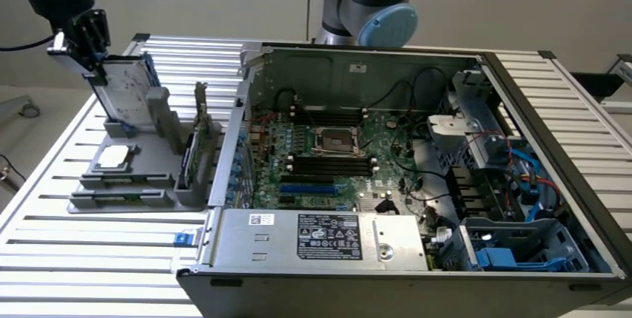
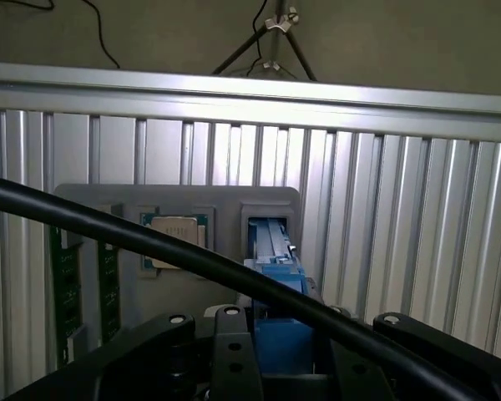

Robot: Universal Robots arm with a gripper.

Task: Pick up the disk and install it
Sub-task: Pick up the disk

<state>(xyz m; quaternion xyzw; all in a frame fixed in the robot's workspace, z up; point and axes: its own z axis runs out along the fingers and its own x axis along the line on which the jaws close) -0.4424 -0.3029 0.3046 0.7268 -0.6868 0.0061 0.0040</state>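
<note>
The disk (image 1: 126, 89) is a silver-grey drive with a blue edge, standing tilted at the back of the grey parts holder (image 1: 148, 185) in the exterior view's left. Its lower end is still at the holder's slot. My gripper (image 1: 87, 50) is shut on the disk's upper end. In the wrist view the disk's blue carrier frame (image 2: 275, 271) runs from the holder's slot down between my gripper's (image 2: 284, 338) black fingers (image 2: 175, 351).
The open computer case (image 1: 553, 111) lies to the exterior view's right, with a motherboard (image 1: 336, 148), a silver power supply box (image 1: 326, 238) and blue drive bays (image 1: 523, 248). The holder also carries a square chip (image 1: 114, 157) and an upright card (image 1: 197, 140). A black cable (image 2: 150, 242) crosses the wrist view.
</note>
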